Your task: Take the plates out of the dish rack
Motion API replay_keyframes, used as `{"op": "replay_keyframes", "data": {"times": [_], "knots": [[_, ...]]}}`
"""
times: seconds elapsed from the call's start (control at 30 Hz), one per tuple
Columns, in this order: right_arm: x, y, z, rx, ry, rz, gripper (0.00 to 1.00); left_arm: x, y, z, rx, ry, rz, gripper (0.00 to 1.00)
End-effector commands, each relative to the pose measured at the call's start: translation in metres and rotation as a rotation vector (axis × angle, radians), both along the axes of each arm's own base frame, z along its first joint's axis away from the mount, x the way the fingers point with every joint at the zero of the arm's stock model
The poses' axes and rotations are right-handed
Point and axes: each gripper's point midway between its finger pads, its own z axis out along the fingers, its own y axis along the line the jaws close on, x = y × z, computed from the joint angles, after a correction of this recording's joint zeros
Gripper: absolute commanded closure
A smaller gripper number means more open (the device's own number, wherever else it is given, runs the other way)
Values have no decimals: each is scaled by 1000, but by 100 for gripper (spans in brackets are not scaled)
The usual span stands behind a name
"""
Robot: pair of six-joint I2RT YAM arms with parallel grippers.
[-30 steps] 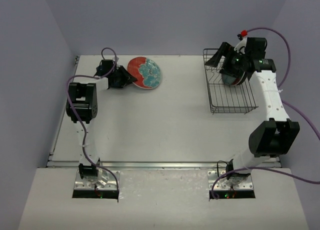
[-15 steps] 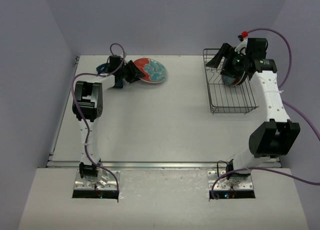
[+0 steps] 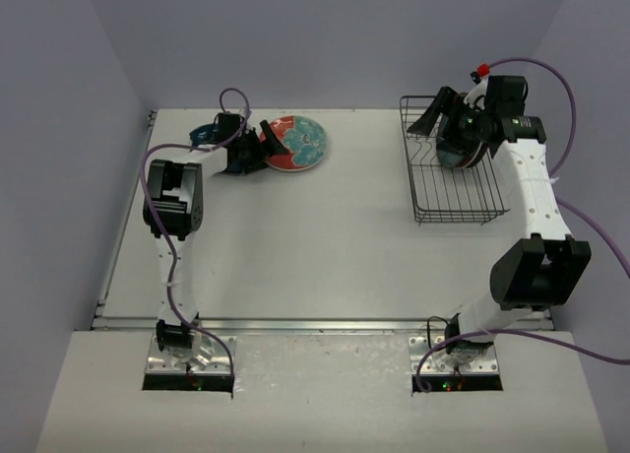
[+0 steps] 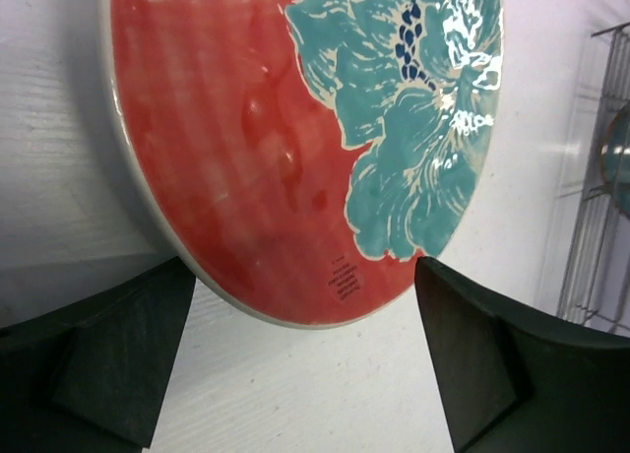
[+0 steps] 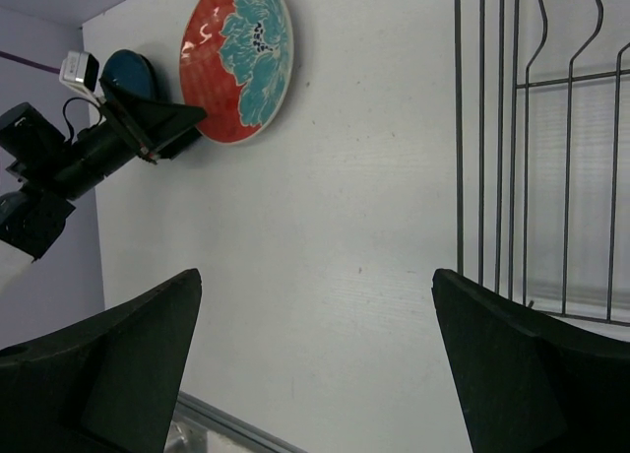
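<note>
Plates are partly unloaded: we see a red plate flat on the table, far left, with a blue plate nearby. Our left pincer is spread apart around the red plate's rim, gripping nothing. Our right pincer hangs wide apart over the rack, where one teal plate waits.

Plate left, dish rack right

Red plate with teal flower, white table, hand open around its rim
</note>
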Motion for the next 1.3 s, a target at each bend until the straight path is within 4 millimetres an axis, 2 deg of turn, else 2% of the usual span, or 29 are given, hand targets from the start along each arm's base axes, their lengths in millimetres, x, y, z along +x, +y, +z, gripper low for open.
{"op": "replay_keyframes", "data": {"times": [0.0, 0.13, 0.2, 0.23, 0.3, 0.4, 0.47, 0.53, 0.57, 0.6, 0.63, 0.73, 0.8, 1.03, 1.27], "knots": [[7, -19, 18, -84, -66, -66, 1, 2, 0, 50, 171, -107, -15, 2], [12, -42, 21, -209, -97, -123, 1, -11, -10, 69, 294, -143, -60, 0], [14, -51, 25, -264, -121, -141, 1, -20, -17, 95, 374, -214, -77, 0], [14, -56, 27, -298, -134, -144, 1, -25, -19, 121, 400, -271, -75, 0], [15, -64, 30, -346, -152, -161, 1, -35, -22, 144, 481, -340, -87, 0], [14, -70, 35, -406, -193, -156, 1, -53, -24, 196, 505, -464, -91, 0], [14, -75, 36, -462, -214, -141, 1, -69, -20, 230, 491, -536, -74, 0], [18, -81, 32, -532, -207, -134, 1, -82, -11, 243, 495, -576, -43, 0], [20, -83, 30, -571, -203, -106, 1, -94, -5, 264, 493, -623, -18, 0], [23, -81, 27, -575, -195, -98, 1, -96, -4, 252, 500, -601, -25, 0], [27, -89, 23, -657, -184, -84, 1, -110, 3, 273, 511, -668, -8, 0], [40, -103, 13, -833, -156, -65, 4, -127, 16, 272, 561, -682, 2, 0], [49, -110, 7, -894, -140, -72, 13, -135, 22, 275, 586, -691, 5, 0], [86, -126, -4, -965, -117, -133, 36, -148, 25, 257, 597, -661, -11, 0], [103, -131, 3, -985, -134, -160, 36, -148, 20, 249, 560, -639, -17, 0]]}}
